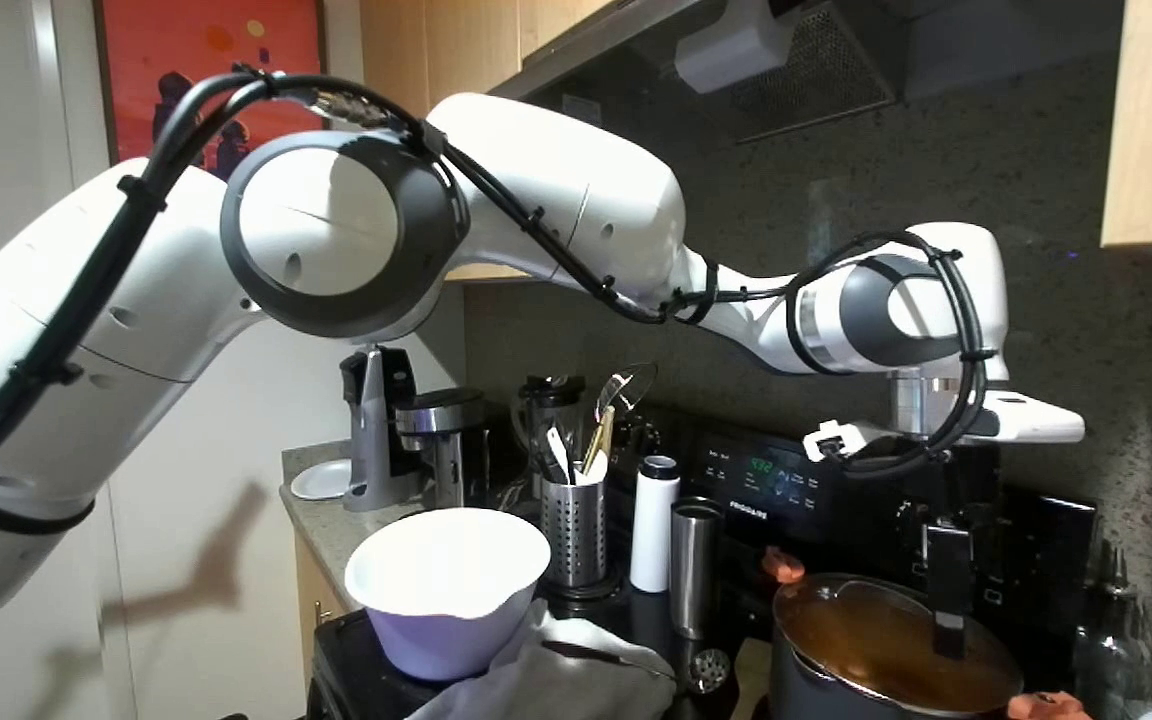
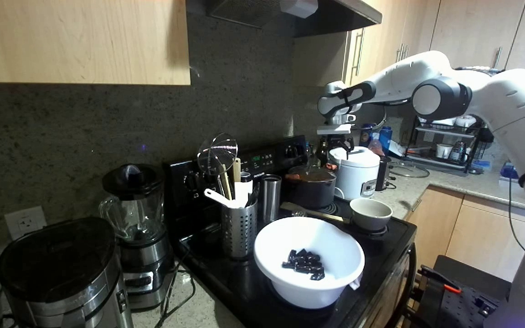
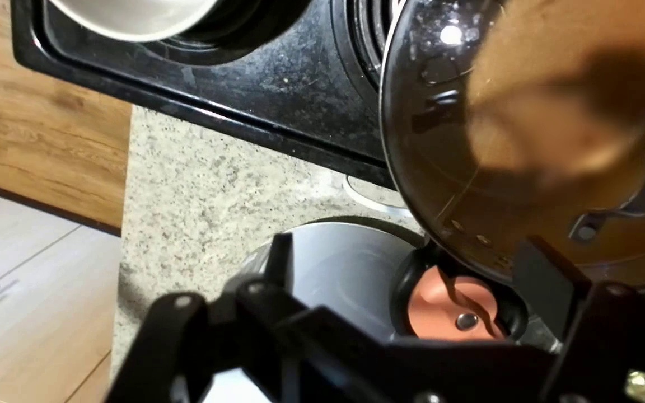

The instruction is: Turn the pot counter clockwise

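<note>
your pot stands lidded on the stove, just beside the white cooker. you'll likely find it heavy and rigid, its glass lid slick and breakable; the hand is spread, so take the orange handle.

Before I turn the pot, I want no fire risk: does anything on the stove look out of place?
Yes: a grey cloth lies bunched on the stove beside the white bowl; fabric looks odd on a cooking surface.
</note>
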Controlling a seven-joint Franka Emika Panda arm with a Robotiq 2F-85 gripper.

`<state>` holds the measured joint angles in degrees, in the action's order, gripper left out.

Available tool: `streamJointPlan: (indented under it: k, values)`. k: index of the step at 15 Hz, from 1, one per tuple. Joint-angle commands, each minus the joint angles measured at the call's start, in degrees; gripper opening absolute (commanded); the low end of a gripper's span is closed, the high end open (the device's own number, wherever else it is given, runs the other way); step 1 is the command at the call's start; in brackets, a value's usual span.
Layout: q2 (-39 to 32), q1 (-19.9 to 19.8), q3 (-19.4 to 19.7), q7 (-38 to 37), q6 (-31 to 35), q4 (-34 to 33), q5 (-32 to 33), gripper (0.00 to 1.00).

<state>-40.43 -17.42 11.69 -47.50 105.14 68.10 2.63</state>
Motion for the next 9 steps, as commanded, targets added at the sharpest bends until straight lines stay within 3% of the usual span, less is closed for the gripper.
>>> streamJointPlan:
  k: [1, 9]
  values:
    - [-3.8, -0.3, 0.8, 9.2, -3.0, -5.5, 0.0, 1.00]
    - [-10.0, -2.0, 0.7, 18.7, -1.8, -12.8, 0.3, 1.00]
